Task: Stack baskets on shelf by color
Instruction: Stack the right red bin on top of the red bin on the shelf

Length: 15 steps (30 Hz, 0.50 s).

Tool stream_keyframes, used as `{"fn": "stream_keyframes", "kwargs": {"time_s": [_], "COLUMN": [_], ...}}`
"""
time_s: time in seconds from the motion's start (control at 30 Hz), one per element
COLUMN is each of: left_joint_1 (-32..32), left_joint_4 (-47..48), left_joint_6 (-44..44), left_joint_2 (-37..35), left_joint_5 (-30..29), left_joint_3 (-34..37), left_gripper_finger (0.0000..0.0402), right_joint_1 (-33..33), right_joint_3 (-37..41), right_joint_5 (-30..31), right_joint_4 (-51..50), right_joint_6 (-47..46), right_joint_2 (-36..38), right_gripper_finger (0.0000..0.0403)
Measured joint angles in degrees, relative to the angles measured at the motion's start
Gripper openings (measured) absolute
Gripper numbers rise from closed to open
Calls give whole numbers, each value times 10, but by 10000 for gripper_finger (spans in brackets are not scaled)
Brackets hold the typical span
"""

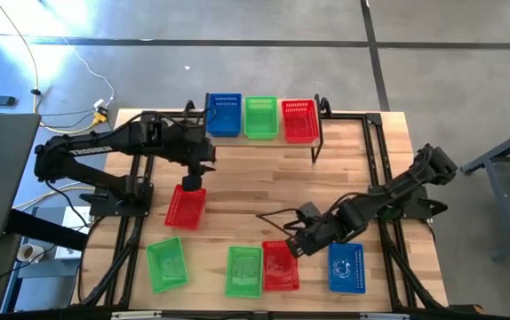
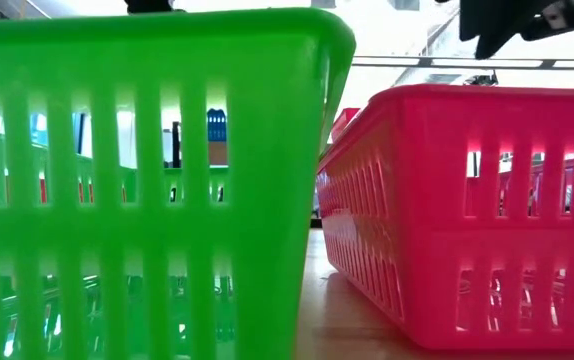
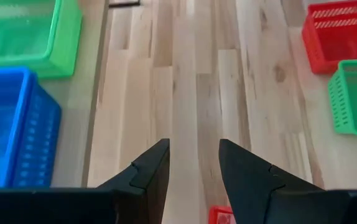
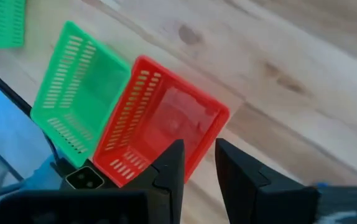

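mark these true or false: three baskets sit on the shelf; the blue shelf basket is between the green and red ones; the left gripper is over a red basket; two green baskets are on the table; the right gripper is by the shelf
1. Three baskets sit on the shelf. True.
2. The blue shelf basket is in the middle. False: the green shelf basket is, with the red shelf basket at the other end.
3. The left gripper is over a red basket. True.
4. Two green baskets lie on the table. True.
5. The right gripper is by the shelf. False: it is at the table's near edge.
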<state>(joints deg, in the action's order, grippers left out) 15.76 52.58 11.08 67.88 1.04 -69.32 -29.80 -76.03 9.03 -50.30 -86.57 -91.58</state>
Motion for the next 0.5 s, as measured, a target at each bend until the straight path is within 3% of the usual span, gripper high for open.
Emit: {"fn": "stream_keyframes", "kwargs": {"time_s": [0.5], "left_joint_1": [-28], "left_joint_4": [-2], "left_joint_6": [-25], "left_joint_2": [-2], "left_joint_5": [-3], "left_joint_3": [0], "left_gripper_finger": [131], "right_joint_1": [-34], "right_joint_3": [0], "right_joint_5": [-9], "right_joint_4": [31], "right_joint_6": [-111], "right_joint_2": [-76], "right_gripper_finger": [78]}}
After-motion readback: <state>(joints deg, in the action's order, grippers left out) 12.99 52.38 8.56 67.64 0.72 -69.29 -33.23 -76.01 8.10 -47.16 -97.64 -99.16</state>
